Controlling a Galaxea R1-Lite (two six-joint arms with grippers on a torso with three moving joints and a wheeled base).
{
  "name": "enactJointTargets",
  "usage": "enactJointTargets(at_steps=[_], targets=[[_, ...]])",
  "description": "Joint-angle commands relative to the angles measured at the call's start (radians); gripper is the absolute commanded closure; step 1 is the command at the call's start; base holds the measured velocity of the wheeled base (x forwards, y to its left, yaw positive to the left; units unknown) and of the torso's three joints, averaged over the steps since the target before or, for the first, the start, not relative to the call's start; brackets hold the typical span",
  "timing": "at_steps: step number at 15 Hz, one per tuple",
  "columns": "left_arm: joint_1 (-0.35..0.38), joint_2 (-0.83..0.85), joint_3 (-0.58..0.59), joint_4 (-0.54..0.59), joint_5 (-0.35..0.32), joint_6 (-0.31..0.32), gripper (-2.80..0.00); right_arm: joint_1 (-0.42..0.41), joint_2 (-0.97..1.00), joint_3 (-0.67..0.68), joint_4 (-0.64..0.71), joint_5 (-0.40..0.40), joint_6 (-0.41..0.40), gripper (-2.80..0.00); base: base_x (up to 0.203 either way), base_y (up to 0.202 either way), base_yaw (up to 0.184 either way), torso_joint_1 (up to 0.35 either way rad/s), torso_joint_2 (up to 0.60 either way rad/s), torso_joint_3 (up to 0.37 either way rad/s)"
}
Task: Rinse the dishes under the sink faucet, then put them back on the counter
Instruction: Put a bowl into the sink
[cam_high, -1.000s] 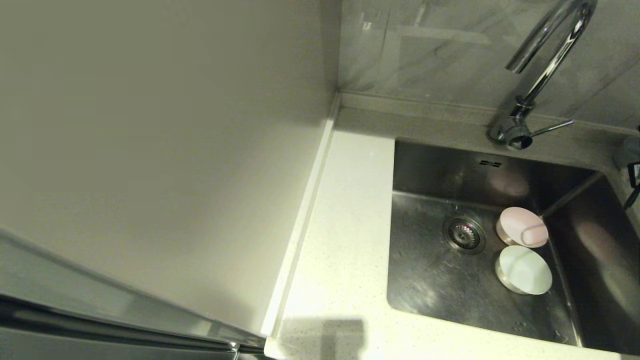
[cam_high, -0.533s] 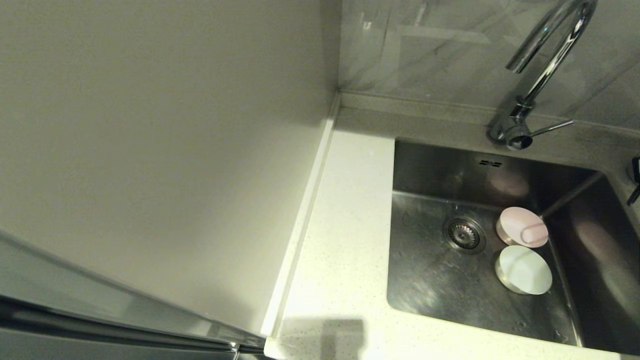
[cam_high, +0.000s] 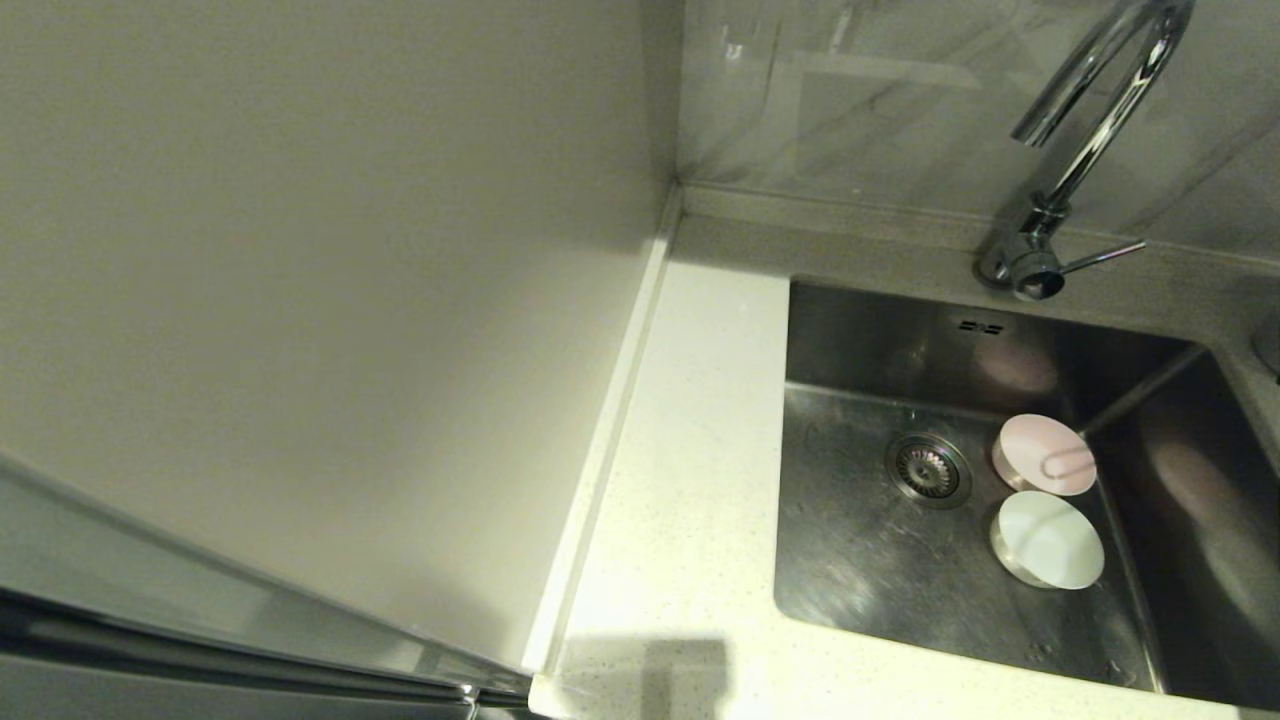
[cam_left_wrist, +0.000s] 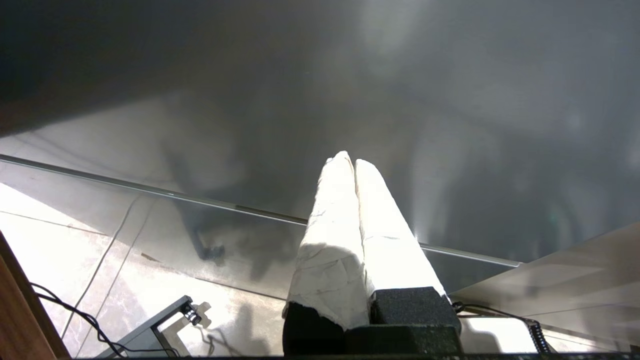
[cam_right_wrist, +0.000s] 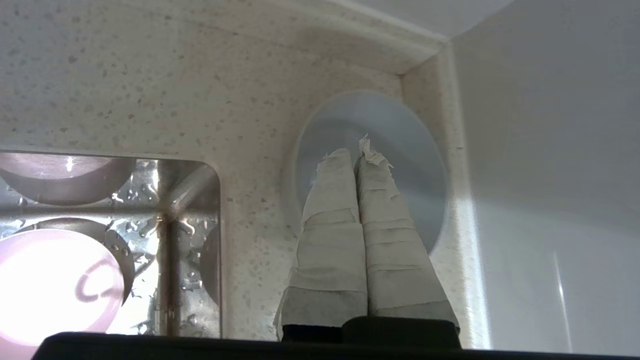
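Observation:
In the steel sink (cam_high: 850, 560) lie a pale pink bowl (cam_high: 1045, 455) and, nearer me, a pale mint-white bowl (cam_high: 1048, 540), both right of the drain strainer (cam_high: 928, 468). The chrome faucet (cam_high: 1095, 120) arches over the sink's back edge; no water shows. The pale blue bowl (cam_right_wrist: 400, 150) rests on the speckled counter (cam_right_wrist: 175, 75) in a corner right of the sink. My right gripper (cam_right_wrist: 356, 152) hovers over it, shut and holding nothing. The pink bowl (cam_right_wrist: 50, 285) also shows in the right wrist view. My left gripper (cam_left_wrist: 349, 161) is shut, parked off to the side.
A wide strip of counter (cam_high: 690, 450) runs left of the sink, bounded by a plain off-white panel (cam_high: 320, 300). The faucet's side lever (cam_high: 1105, 257) points right. A marbled wall (cam_high: 880, 110) rises behind the raised back edge.
The dark tip of my right gripper at the head view's right edge has drawn away to the right and out of that view. The bowls in the sink have not moved.

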Motion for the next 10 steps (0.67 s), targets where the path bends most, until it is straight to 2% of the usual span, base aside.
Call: enactJointTargets(at_steps=[1, 4, 9, 10], targets=[[0.000, -0.003, 0.000, 0.000, 0.002, -0.001, 0.00, -0.002, -0.010, 0.004, 0.008, -0.005, 0.000, 0.00, 0.000, 0.000, 0.000, 0.000, 0.00, 0.000], [-0.001, -0.004, 0.000, 0.000, 0.001, 0.000, 0.00, -0.002, 0.017, -0.005, 0.064, -0.046, 0.078, 0.00, 0.000, 0.000, 0.000, 0.000, 0.00, 0.000], [-0.001, -0.004, 0.000, 0.000, 0.001, -0.001, 0.00, -0.013, 0.046, -0.015, 0.082, -0.057, 0.092, 0.00, 0.000, 0.000, 0.000, 0.000, 0.00, 0.000], [0.000, -0.003, 0.000, 0.000, 0.001, -0.001, 0.00, -0.013, 0.049, -0.016, 0.082, -0.057, 0.091, -1.27, 0.000, 0.000, 0.000, 0.000, 0.00, 0.000]])
